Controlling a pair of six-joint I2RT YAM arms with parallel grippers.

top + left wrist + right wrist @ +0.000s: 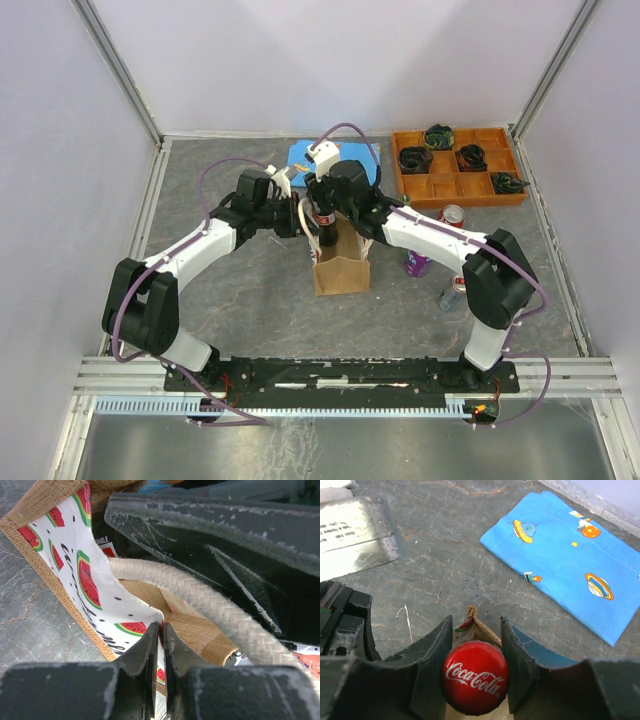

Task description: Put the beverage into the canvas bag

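Your right gripper [476, 626] is clamped on the Coca-Cola bottle [475, 677], right at the far rim of the canvas bag [342, 268]. Your left gripper [160, 632] pinches the bag's printed edge tight. Careful: the rope handle [215, 607] crosses the opening and could snag the bottle, and a tug from the left could tip the bag. The mouth is narrow and the cans [452, 215] sit near on the right, so straight up looks like your freest way out.

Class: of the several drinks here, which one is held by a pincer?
The red-capped cola bottle, gripped by the right pincer at the bag; the red can and purple bottle stand untouched.
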